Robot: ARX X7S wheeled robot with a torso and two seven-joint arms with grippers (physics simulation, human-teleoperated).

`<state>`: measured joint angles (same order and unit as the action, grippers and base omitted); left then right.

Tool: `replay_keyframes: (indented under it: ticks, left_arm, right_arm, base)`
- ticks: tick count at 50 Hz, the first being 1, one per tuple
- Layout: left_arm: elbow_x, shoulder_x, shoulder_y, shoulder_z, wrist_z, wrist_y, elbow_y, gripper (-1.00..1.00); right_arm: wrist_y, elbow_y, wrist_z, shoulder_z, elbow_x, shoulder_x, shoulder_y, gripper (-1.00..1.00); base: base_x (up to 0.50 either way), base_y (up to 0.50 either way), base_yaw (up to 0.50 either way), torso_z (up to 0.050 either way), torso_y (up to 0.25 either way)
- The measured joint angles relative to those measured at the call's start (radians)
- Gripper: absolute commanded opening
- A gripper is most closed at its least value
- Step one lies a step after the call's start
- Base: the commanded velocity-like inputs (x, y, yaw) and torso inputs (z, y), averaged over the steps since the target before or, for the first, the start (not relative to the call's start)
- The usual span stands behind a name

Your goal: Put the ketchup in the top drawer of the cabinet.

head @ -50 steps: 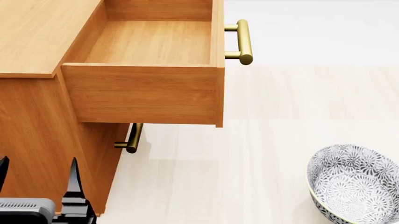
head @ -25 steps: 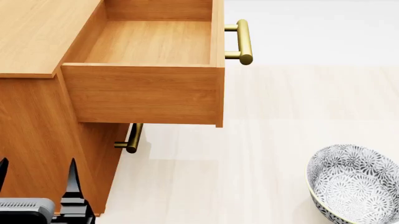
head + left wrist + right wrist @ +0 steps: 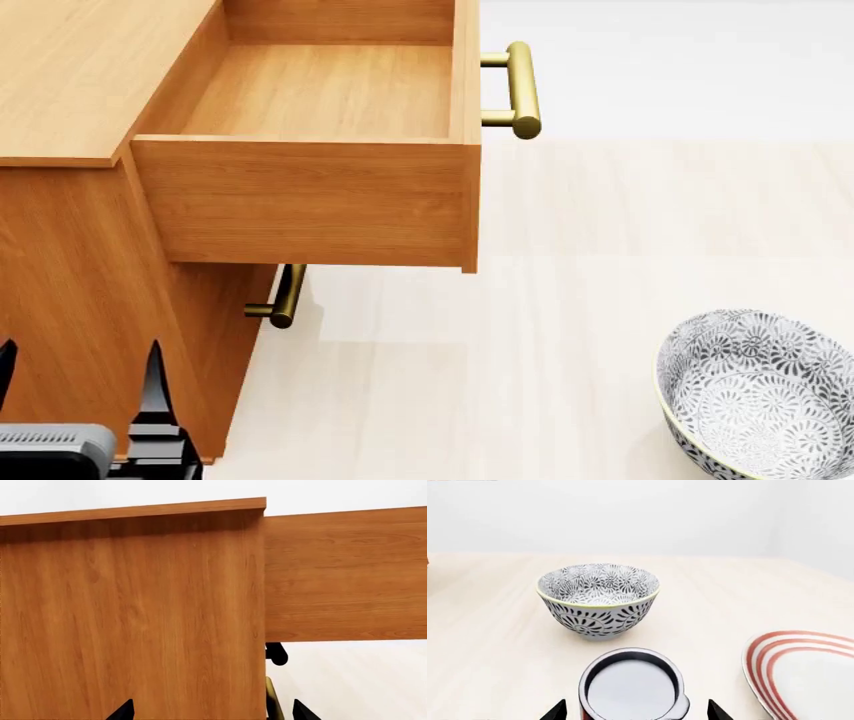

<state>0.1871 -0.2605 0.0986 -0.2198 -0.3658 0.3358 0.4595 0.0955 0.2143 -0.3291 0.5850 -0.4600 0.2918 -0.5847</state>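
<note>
Drawer (image 3: 314,190): smooth, boxy, grained wood

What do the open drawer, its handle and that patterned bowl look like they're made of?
The top drawer looks like light-brown wood with a matte finish: grain lines run across its panels. Its handle seems to be brass-coloured metal, with a soft golden sheen. The bowl looks like glazed ceramic: a smooth surface with a black-and-white floral print, though a render leaves that open.

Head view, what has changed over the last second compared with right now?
Only the left hand at the bottom corner has sunk slightly lower in view. The top drawer remains pulled open and empty, and the cabinet and patterned bowl have not moved.
</note>
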Motion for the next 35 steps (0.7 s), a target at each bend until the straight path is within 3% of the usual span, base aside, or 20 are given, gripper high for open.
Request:
replay_keyframes:
  ticks: [4, 5, 35]
  left_arm:
    - [0.002, -0.001, 0.0, -0.001, -0.002, -0.002, -0.002, 1.0]
    - [0.002, -0.002, 0.0, -0.001, -0.002, -0.003, -0.002, 1.0]
    - [0.018, -0.013, -0.005, 0.0, -0.012, -0.017, -0.007, 1.0]
  right_arm:
    - [-0.007, -0.003, 0.002, -0.005, 0.001, 0.002, 0.005, 1.0]
    - [-0.01, -0.003, 0.003, -0.006, 0.001, 0.002, 0.007, -1.0]
    - [-0.033, 0.019, 0.018, -0.008, -0.04, 0.002, 0.022, -1.0]
  base:
    - [0.0, 0.0, 0.0, 0.0, 0.0]
    - [0.0, 0.0, 0.0, 0.0, 0.0]
    - [0.0, 0.0, 0.0, 0.0, 0.0]
